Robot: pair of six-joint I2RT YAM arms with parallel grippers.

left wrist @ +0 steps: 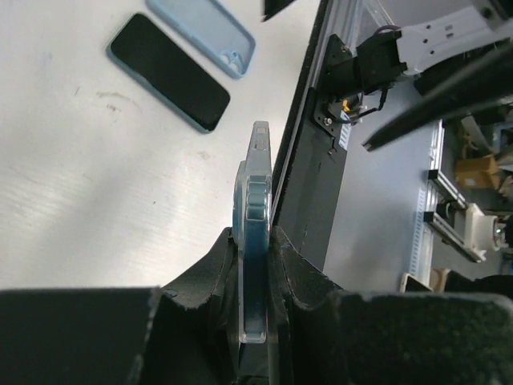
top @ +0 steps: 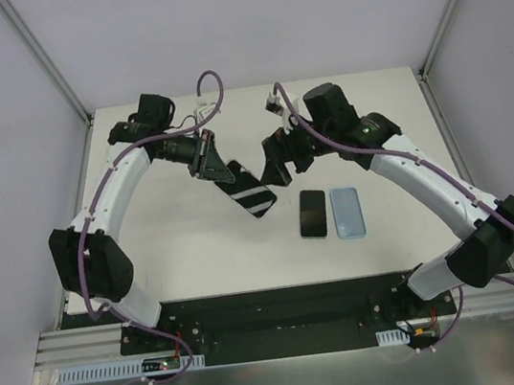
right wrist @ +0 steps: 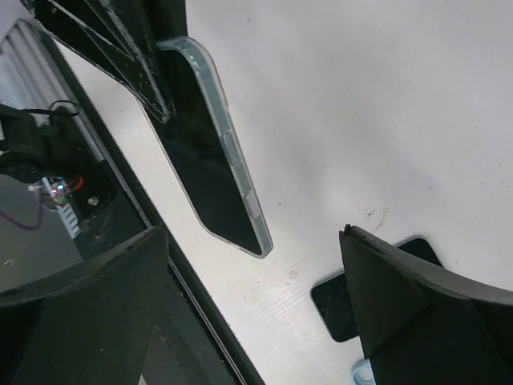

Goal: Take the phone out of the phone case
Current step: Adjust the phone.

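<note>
My left gripper (top: pixel 217 167) is shut on a black phone in a clear case (top: pixel 249 192) and holds it tilted above the table. In the left wrist view the cased phone (left wrist: pixel 256 216) stands edge-on between the jaws of the left gripper (left wrist: pixel 258 249). My right gripper (top: pixel 278 166) is open and empty, just right of the phone's free end. In the right wrist view the cased phone (right wrist: pixel 210 152) hangs ahead of the open right gripper (right wrist: pixel 252 234), apart from both fingers.
A bare black phone (top: pixel 312 213) and an empty light blue case (top: pixel 348 211) lie side by side on the white table (top: pixel 188 251). Both show in the left wrist view, the phone (left wrist: pixel 168 70) and the case (left wrist: pixel 202 34). The table's near edge has a black rail (top: pixel 286 319).
</note>
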